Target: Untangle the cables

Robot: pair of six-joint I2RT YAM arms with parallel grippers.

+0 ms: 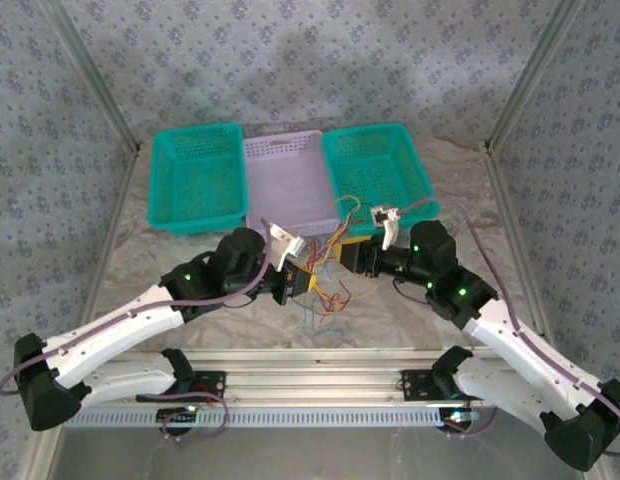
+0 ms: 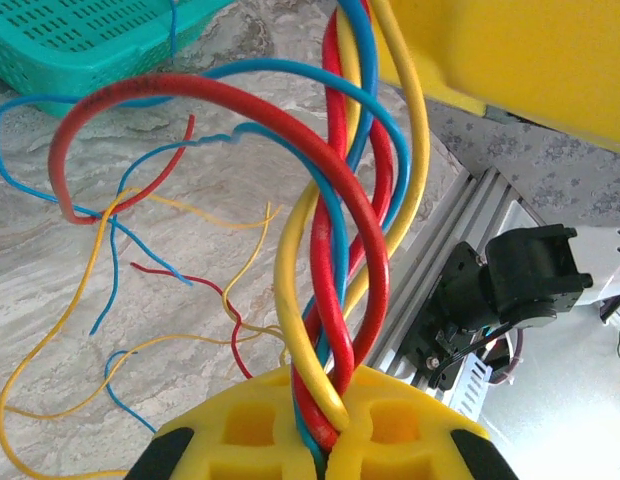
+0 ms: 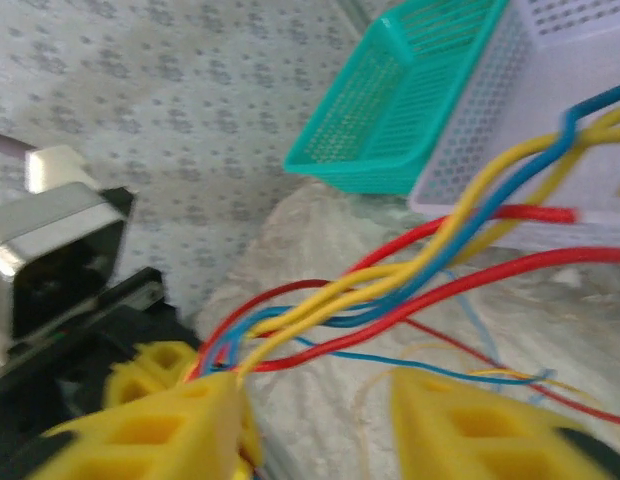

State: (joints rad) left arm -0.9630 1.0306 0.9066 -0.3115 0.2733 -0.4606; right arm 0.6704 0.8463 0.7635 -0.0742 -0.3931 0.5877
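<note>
Thin twisted red, blue, yellow cables (image 2: 325, 290) run sideways from pinching left gripper (image 2: 325, 425) to parted right gripper (image 3: 315, 400); lilac mesh basket (image 1: 285, 185) behind.

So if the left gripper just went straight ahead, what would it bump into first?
The left gripper, following the twisted cables it grips, would likely meet a yellow finger of the right gripper; depth is unclear.

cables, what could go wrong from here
1. The left gripper is shut on the cables where red, blue and yellow twist together; pulling may tighten the twist.
2. The right gripper is open with the strands beside one finger; closing might miss them or catch several.
</note>
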